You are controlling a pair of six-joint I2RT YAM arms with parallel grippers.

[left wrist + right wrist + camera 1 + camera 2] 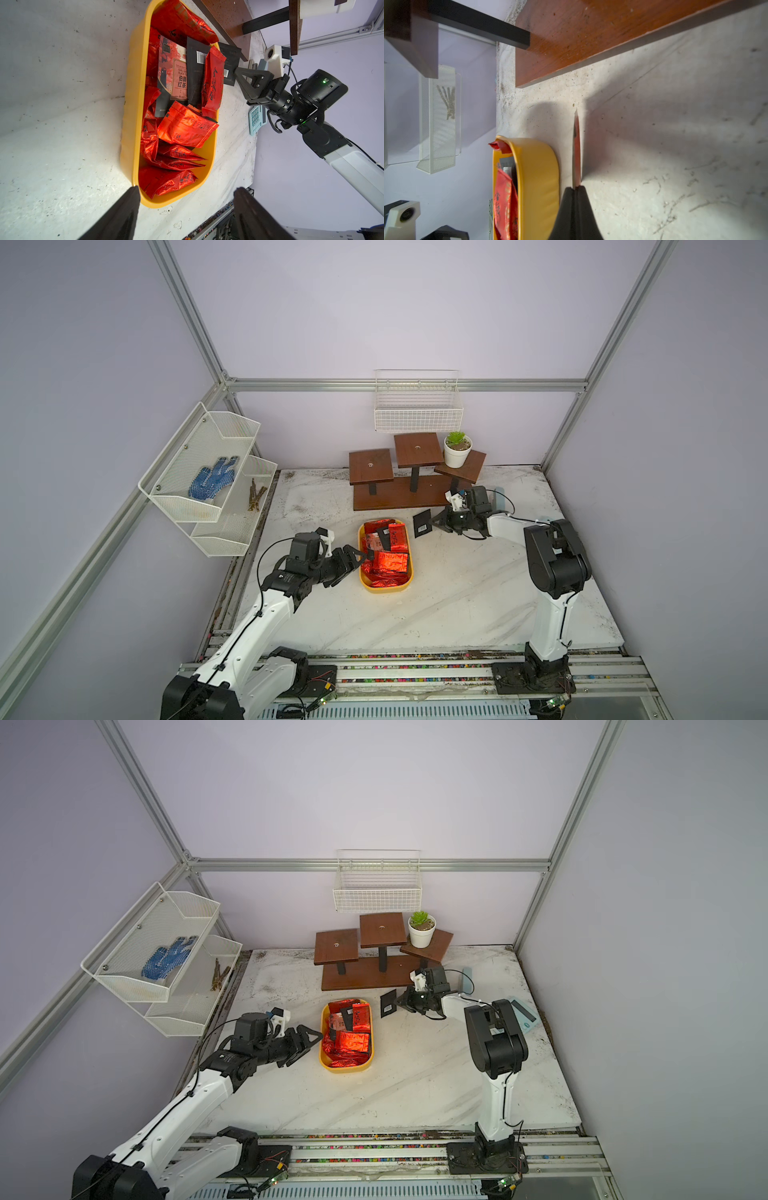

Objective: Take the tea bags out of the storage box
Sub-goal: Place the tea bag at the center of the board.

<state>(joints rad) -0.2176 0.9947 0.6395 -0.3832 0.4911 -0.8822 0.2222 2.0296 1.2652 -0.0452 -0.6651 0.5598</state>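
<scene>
R gripper clamped on a black sachet, held just outside the storage box, prob. above the table for set-down; L gripper gapes empty at the box's left wall, ready for tea bags heaped inside.

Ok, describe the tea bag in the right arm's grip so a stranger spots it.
Find the yellow storage box before the wooden stand. Just off its right rim, the right fingers pinch a flat black square sachet. It alone is outside the box.
</scene>
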